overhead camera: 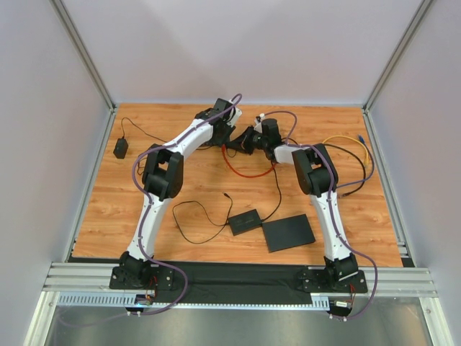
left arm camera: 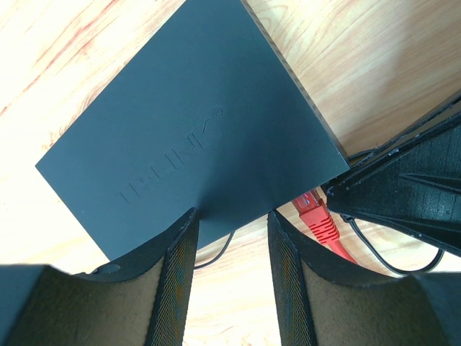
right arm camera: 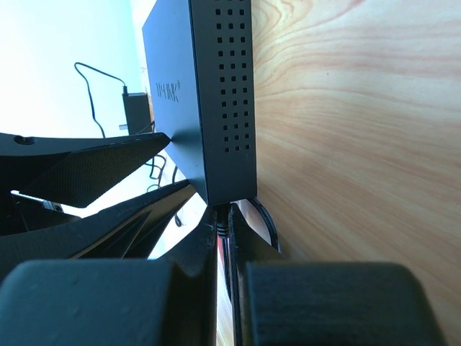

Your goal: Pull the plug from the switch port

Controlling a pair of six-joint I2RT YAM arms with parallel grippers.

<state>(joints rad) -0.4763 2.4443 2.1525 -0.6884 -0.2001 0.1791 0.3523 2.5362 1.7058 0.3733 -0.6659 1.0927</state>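
Plug (left arm camera: 317,218), red-booted, sat at the lower right of the left wrist view, its nose against the near edge of the black switch (left arm camera: 194,122). By the look of it the plug was not yet out of the port, though the port mouth itself was hidden. The switch lay flat, filling the middle and upper left of that view. At that same edge the right pincer (right arm camera: 225,229) had its jaws pressed together; a thin dark sliver showed in the slit between them, but whether that was the plug or its latch could not be told. Beside it the left pincer (left arm camera: 232,216) stood with jaws apart, its fingertips (left arm camera: 186,225) at the switch's near edge and seemingly bearing down on the lid to pin the box. From the plug a red cable (overhead camera: 245,171) trailed in a loop over the bench (left arm camera: 374,65). The step in hand, as I judged it, was the grip just before the pull. The next move called for a straight draw along the port's line, away from the switch, latch pressed, with the left pincer keeping the box from sliding. If the grip proved empty, a fresh hold on the plug body would have to come first.
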